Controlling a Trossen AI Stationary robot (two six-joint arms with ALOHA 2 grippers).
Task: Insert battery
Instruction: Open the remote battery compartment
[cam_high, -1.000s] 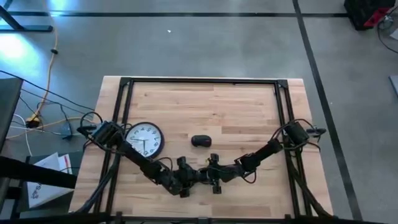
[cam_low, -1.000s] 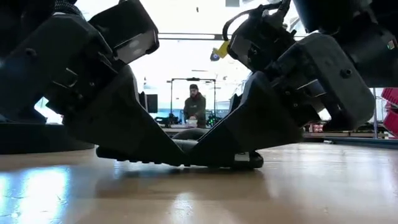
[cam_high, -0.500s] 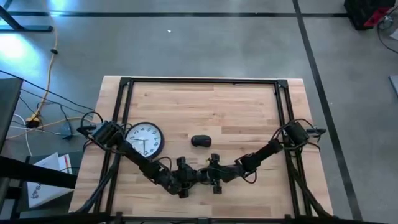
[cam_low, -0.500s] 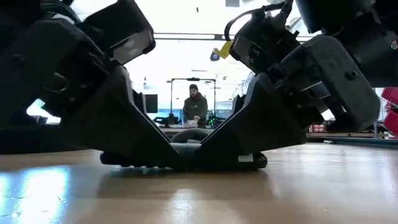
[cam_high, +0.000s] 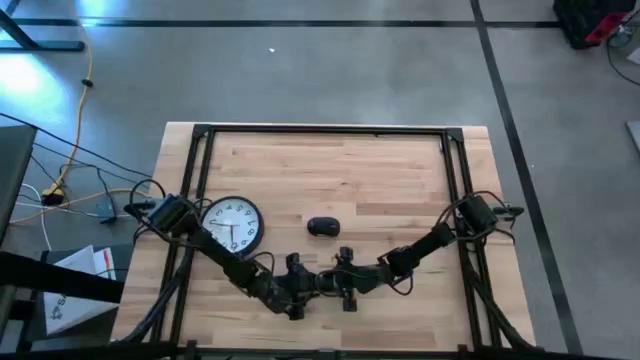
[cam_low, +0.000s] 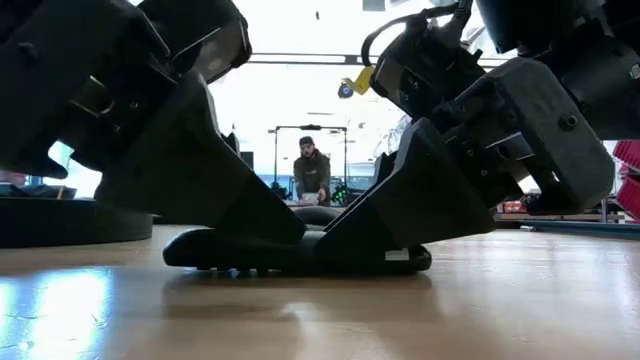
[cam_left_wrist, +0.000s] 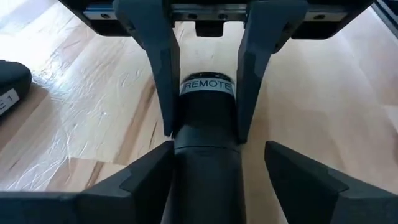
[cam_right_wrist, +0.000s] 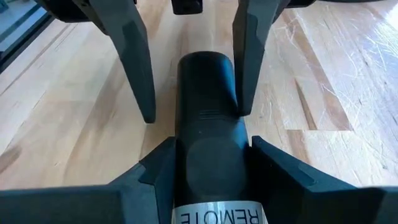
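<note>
A black remote (cam_high: 320, 283) lies flat on the wooden table near its front edge, with a white label (cam_left_wrist: 208, 85) at its right end. My right gripper (cam_right_wrist: 211, 144) is shut on that labelled end. My left gripper (cam_left_wrist: 219, 147) stands open over the remote's plain end (cam_right_wrist: 206, 68), a finger on either side. The two grippers face each other, both slanting down in the low view. The battery is not in view. My left gripper has one finger (cam_left_wrist: 155, 167) lying against a long side of the remote near its plain end. The other finger (cam_left_wrist: 292, 168) stands clear of the remote. The fingers slant down from the table's left. My right gripper pinches the remote's two long sides (cam_left_wrist: 177, 106) between its fingers, beside the white label. The fingers slant down from the table's right and point along the remote. The remote rests flat on the table (cam_low: 330, 262).
A round wall clock (cam_high: 232, 224) lies face up at the left. A small dark object (cam_high: 322, 227) sits mid-table, behind the grippers. A black frame (cam_high: 325, 130) runs round the tabletop. A person (cam_low: 312, 172) stands far off in the room.
In the low view my left gripper has risen a little off the remote's left end, which now shows more fully. The remote stays flat on the table, and my right gripper stays on it.
</note>
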